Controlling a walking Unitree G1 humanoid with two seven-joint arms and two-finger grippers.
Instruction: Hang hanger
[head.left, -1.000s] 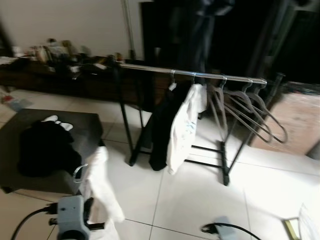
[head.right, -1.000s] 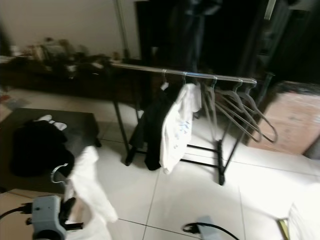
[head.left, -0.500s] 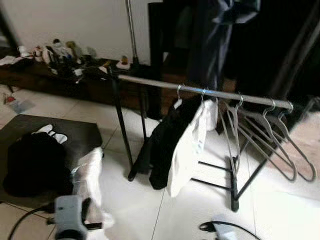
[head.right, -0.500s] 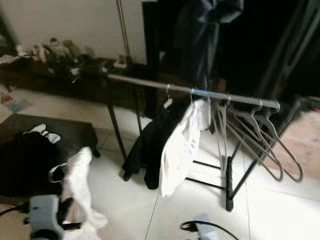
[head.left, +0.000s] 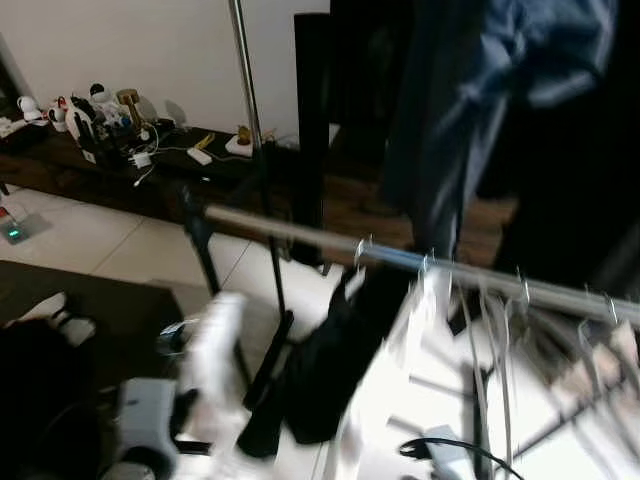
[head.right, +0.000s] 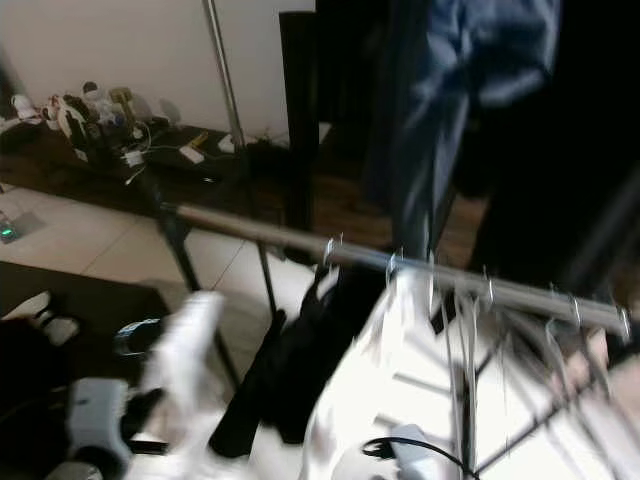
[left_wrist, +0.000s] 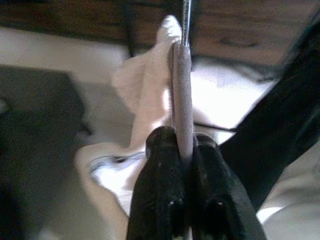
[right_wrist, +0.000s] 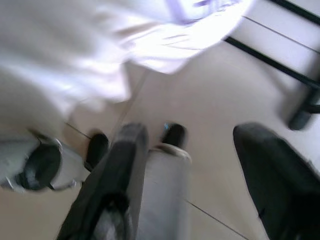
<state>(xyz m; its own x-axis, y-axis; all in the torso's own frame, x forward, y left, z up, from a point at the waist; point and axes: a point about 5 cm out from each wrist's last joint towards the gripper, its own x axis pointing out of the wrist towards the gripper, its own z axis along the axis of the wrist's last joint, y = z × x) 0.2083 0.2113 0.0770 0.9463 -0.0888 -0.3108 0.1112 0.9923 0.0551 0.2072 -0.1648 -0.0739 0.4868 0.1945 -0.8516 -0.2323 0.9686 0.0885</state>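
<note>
left gripper (left_wrist: 182, 150): I've got it pinched tight on the hanger (left_wrist: 181, 90), white shirt (head.left: 215, 345) draped off it
hanger spot: low left, just short of the rail (head.left: 300, 232)
right gripper (right_wrist: 200, 165): fingers spread wide, holding nothing, above the floor tiles (right_wrist: 215, 90)
view: pretty blurry

Head eyes overlook rail (head.left: 400, 258); wrists close.

A silver rail (head.left: 300, 234) on a black-legged rack (head.left: 200, 250) was seen carrying a black garment (head.left: 330, 350), a white garment (head.right: 380, 370) and several bare hangers (head.right: 500, 330). The rack was stood on a pale tiled floor (head.left: 110, 240), beside a dark low table (head.left: 110, 305) on which dark clothing (head.left: 40, 390) was laid.
</note>
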